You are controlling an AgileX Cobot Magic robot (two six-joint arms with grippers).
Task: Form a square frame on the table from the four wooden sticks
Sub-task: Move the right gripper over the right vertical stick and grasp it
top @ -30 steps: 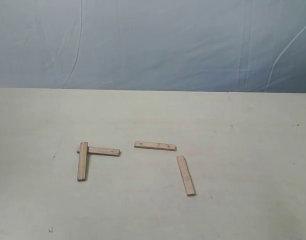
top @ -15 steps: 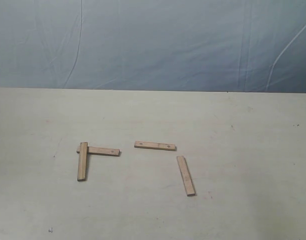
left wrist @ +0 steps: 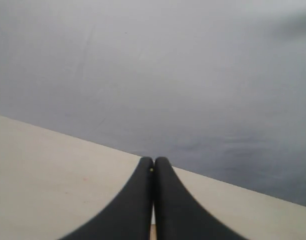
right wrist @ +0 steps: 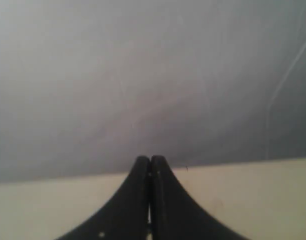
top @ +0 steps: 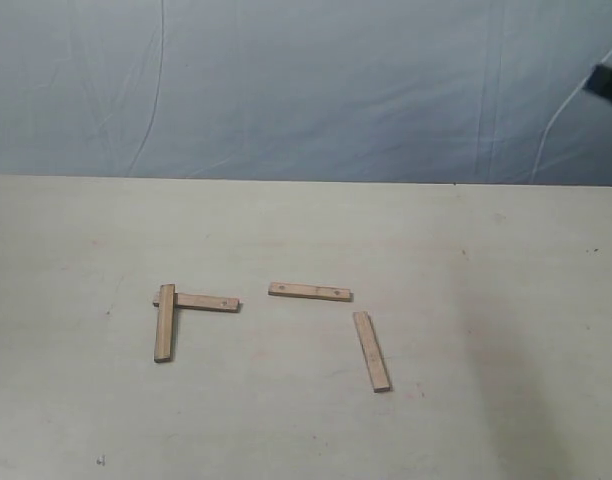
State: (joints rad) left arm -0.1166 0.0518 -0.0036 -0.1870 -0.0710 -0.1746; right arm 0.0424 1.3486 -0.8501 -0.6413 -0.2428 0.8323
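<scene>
Four wooden sticks lie on the cream table [top: 506, 300] in the exterior view. One stick [top: 165, 323] runs front to back, and its far end overlaps the left end of a crosswise stick [top: 206, 301], forming an L. A third stick [top: 309, 292] lies crosswise further right. The fourth stick [top: 371, 351] lies slanted in front of its right end. My left gripper [left wrist: 154, 162] is shut above the table well short of its far edge, a bit of a stick in its view. My right gripper [right wrist: 150, 160] is also shut and holds nothing.
A blue-grey cloth backdrop [top: 306, 90] hangs behind the table's far edge. A dark blurred piece of an arm [top: 611, 85] pokes in at the upper right edge of the exterior view, high above the table.
A dark shape at the left edge of the exterior view has gone out of sight. Another dark shape has come in at the upper right edge. The sticks have not moved.
</scene>
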